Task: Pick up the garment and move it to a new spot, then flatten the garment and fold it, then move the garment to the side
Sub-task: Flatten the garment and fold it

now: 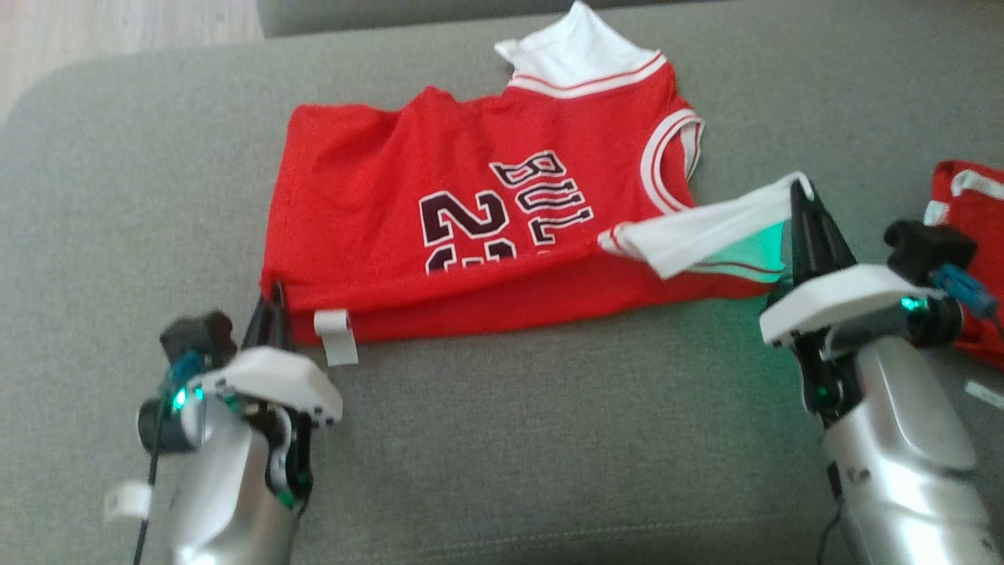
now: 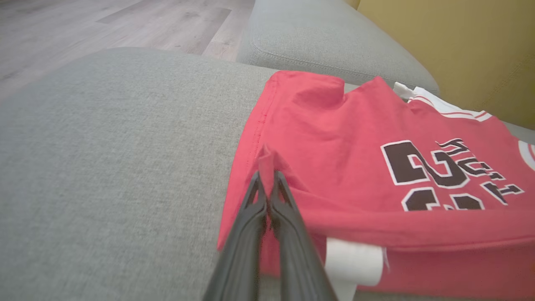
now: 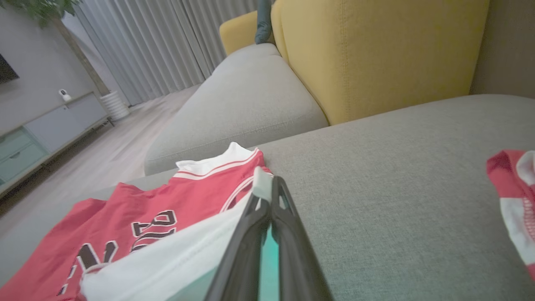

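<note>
A red basketball jersey, the garment [image 1: 471,227] [image 2: 355,138] [image 3: 125,217], lies on the grey sofa cushion [image 1: 510,439] with its number and lettering facing up and its white-trimmed neck at the right. My left gripper [image 1: 274,302] [image 2: 267,177] is shut on the jersey's near left hem corner, pinching a small fold of red cloth. To the right, my right gripper [image 1: 802,192] [image 3: 267,184] is shut on a white sleeve, lifted off the cushion and stretched taut. A white tag [image 1: 336,336] hangs at the near edge.
Another red and white garment [image 1: 969,251] [image 3: 516,209] lies at the cushion's right edge. A yellow backrest [image 3: 376,54] rises behind the cushion, and a second grey seat [image 3: 242,100] lies beyond. Wooden floor [image 2: 125,21] lies off the cushion's far left.
</note>
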You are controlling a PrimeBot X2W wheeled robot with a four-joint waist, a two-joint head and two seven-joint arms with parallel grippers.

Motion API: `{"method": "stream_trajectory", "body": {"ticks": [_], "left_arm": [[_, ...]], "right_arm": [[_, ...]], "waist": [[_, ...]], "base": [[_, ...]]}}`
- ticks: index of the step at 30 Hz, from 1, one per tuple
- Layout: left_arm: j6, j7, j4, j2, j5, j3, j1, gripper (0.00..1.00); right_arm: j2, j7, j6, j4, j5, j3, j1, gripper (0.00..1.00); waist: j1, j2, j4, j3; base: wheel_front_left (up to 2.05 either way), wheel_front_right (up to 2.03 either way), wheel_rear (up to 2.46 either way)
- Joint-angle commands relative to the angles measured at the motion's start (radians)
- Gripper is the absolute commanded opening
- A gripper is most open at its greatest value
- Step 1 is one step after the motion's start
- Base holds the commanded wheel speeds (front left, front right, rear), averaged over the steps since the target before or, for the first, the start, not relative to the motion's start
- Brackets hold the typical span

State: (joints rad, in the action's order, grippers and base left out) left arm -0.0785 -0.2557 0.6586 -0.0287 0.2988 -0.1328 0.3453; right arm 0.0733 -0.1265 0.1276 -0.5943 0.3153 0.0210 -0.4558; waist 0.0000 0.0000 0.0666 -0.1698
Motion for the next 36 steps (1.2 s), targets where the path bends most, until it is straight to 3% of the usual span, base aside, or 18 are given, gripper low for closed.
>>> {"method": "stream_trajectory", "body": {"ticks": [1, 9, 10, 11, 12, 17, 25, 36], "left_arm": [[0.001, -0.006, -0.010, -0.022, -0.010, 0.029, 0.067, 0.00], [-0.011, -0.006, 0.085, -0.022, -0.040, 0.044, 0.185, 0.00], [-0.010, -0.006, 0.092, -0.022, -0.041, 0.041, 0.190, 0.19], [-0.010, -0.006, 0.097, -0.022, -0.038, 0.039, 0.191, 0.78], [-0.011, -0.006, 0.102, -0.022, -0.033, 0.037, 0.189, 1.00], [-0.022, -0.006, 0.066, -0.022, 0.002, 0.038, 0.156, 1.00], [-0.018, -0.006, 0.003, -0.022, 0.080, -0.018, 0.048, 1.00], [-0.048, -0.006, 0.116, -0.022, 0.110, -0.062, 0.072, 1.00]], "right_arm": [[-0.006, -0.025, 0.003, 0.008, -0.021, 0.027, -0.056, 0.00], [-0.008, -0.106, 0.003, -0.194, -0.097, -0.028, -0.202, 0.00], [-0.010, -0.114, 0.003, -0.214, -0.104, -0.035, -0.215, 0.00], [-0.011, -0.120, 0.003, -0.231, -0.115, -0.037, -0.225, 0.86], [-0.013, -0.125, 0.003, -0.246, -0.116, -0.047, -0.233, 1.00], [-0.019, -0.134, 0.003, -0.250, -0.119, -0.050, -0.241, 1.00], [-0.022, -0.135, 0.003, -0.145, -0.103, -0.052, -0.118, 1.00], [-0.023, -0.134, 0.003, -0.225, -0.134, 0.011, -0.063, 1.00]], "waist": [[0.0000, 0.0000, -0.003, -0.025], [0.0000, 0.0000, -0.011, -0.084], [0.0000, 0.0000, -0.011, -0.086], [0.0000, 0.0000, -0.012, -0.087], [0.0000, 0.0000, -0.012, -0.089], [0.0000, 0.0000, -0.015, -0.087], [0.0000, 0.0000, -0.013, -0.075], [0.0000, 0.0000, -0.002, -0.103]], "base": [[0.00, 0.00, 0.00], [0.00, 0.00, 0.00], [0.00, 0.00, 0.00], [0.00, 0.00, 0.00], [0.00, 0.00, 0.00], [0.00, 0.00, 0.00], [0.00, 0.00, 0.00], [0.00, 0.00, 0.00]]}}
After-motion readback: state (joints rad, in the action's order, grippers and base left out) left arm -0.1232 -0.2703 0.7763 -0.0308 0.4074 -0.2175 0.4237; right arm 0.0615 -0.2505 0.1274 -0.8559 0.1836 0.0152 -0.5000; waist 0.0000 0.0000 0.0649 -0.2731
